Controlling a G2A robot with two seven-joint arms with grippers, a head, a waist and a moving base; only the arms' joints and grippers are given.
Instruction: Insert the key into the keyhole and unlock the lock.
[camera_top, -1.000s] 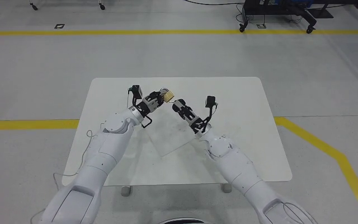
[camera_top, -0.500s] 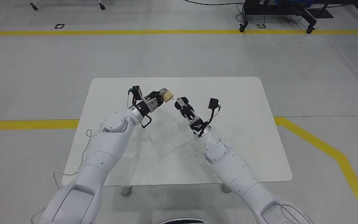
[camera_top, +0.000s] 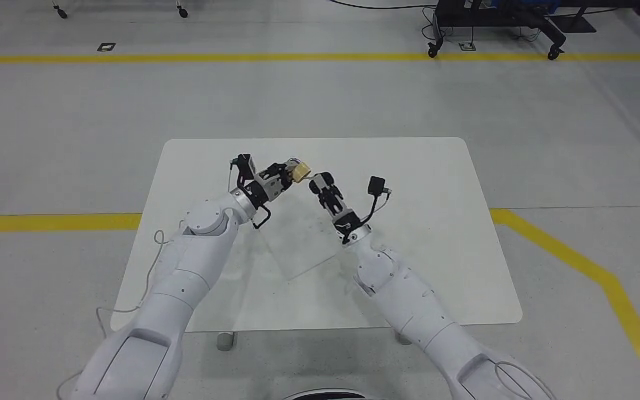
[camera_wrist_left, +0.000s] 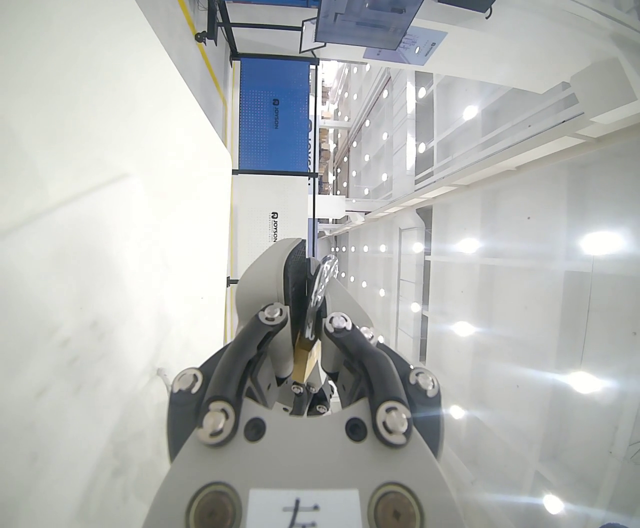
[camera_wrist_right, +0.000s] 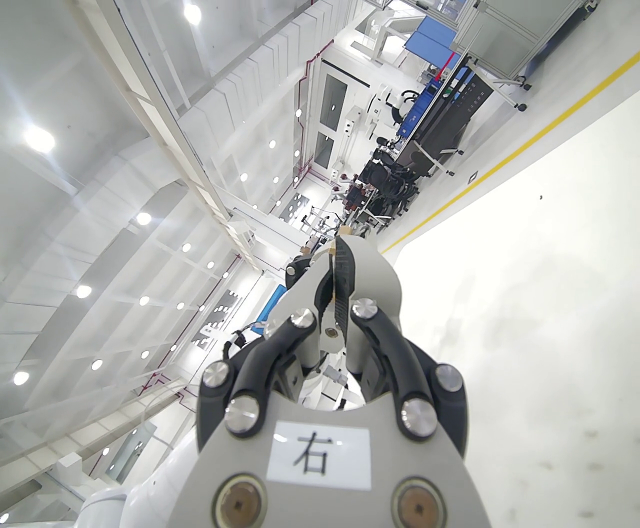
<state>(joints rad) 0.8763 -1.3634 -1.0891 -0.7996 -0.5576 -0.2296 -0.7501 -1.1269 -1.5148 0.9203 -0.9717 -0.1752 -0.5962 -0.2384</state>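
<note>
My left gripper is shut on a brass padlock, held above the white table near its far middle. In the left wrist view the silver shackle sits between the fingertips and the brass body shows below it, outside the grip. My right gripper is just to the right of the lock, pointing at it across a small gap. Its fingers are pressed together on the thin key, whose tan tip pokes out beyond them. I cannot see the keyhole.
The white table top spreads wide around and below both arms. A yellow floor line runs beside the table, and wheeled stands are far off at the back.
The right gripper drew slightly away to the right, then came back left toward the padlock. The left gripper and the lock stayed where they were.
</note>
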